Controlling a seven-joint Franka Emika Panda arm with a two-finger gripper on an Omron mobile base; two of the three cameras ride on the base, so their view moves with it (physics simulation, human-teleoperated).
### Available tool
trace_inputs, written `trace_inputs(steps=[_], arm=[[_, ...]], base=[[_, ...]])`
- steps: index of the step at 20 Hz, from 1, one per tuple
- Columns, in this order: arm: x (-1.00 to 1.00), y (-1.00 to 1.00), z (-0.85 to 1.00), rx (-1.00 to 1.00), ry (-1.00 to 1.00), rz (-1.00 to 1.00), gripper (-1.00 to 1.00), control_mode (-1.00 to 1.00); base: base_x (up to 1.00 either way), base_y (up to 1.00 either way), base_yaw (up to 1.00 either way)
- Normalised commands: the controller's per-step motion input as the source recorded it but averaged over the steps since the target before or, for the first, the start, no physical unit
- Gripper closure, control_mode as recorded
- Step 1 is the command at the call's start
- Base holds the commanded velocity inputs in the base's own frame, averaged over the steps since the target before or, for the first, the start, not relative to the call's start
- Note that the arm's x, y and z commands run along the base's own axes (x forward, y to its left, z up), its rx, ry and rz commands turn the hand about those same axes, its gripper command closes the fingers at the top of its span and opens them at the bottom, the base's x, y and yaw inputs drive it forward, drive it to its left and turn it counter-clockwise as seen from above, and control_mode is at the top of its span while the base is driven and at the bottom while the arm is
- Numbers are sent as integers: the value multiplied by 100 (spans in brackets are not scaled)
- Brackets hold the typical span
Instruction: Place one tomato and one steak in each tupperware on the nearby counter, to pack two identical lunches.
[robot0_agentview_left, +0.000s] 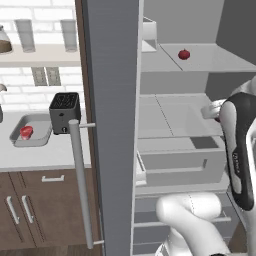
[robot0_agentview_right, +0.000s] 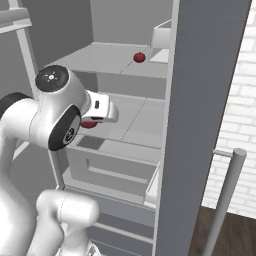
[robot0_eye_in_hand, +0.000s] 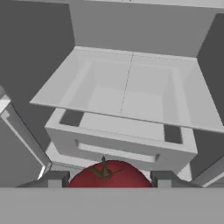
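My gripper (robot0_eye_in_hand: 109, 180) is shut on a red tomato (robot0_eye_in_hand: 105, 176) with a green stem, held inside the open fridge above the crisper drawer. From the right base view the same tomato (robot0_agentview_right: 89, 124) peeks out under the white hand (robot0_agentview_right: 100, 111). A second tomato (robot0_agentview_left: 184, 54) (robot0_agentview_right: 139, 57) rests on the upper fridge shelf. On the pale counter (robot0_agentview_left: 50, 155) to the left lies a grey tupperware (robot0_agentview_left: 44, 134) holding one red item (robot0_agentview_left: 26, 132); I cannot tell whether it is a tomato or a steak.
The open fridge door (robot0_agentview_left: 112, 125) with its long bar handle (robot0_agentview_left: 80, 185) stands between fridge and counter. A black toaster (robot0_agentview_left: 65, 112) sits beside the tupperware. A glass shelf (robot0_eye_in_hand: 127, 87) and a drawer (robot0_eye_in_hand: 122, 140) lie ahead of the hand.
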Motion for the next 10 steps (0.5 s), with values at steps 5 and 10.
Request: trace_inputs(steps=[5,10], arm=[[-97,24,-21,0,14,3,100,-100],[0,0,0,0,0,0,100,100]], base=[[0,0,0],[-100,30,5]])
